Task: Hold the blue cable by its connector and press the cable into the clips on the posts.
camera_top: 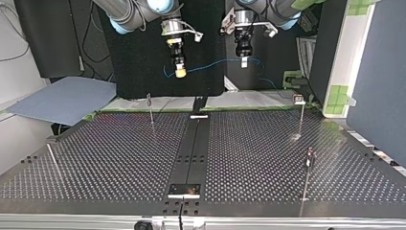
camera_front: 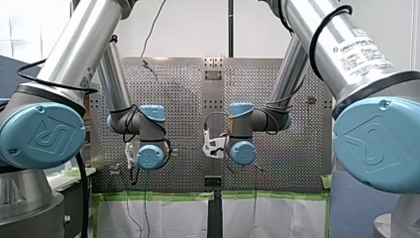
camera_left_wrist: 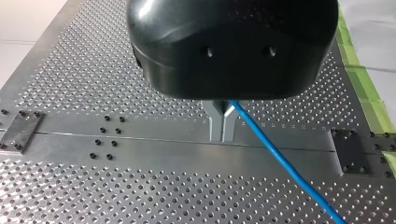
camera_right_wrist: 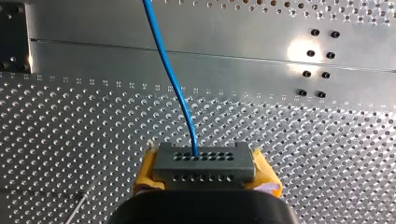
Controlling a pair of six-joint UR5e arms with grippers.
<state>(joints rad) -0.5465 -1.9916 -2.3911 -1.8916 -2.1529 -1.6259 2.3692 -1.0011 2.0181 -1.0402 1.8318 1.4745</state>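
My right hand [camera_right_wrist: 205,171] grips the grey connector [camera_right_wrist: 205,161] between its yellow pads [camera_right_wrist: 147,170], and the blue cable [camera_right_wrist: 170,74] runs straight ahead from it. My left hand [camera_left_wrist: 222,122] pinches that cable between closed metal fingers [camera_left_wrist: 215,121]. Beyond them the cable trails off above the table [camera_left_wrist: 93,196].

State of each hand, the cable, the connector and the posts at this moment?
left hand: shut on the blue cable
right hand: shut on the connector
blue cable: strung between the two hands, above the table, in no clip
connector: clamped between yellow pads
posts: upright, none holding the cable
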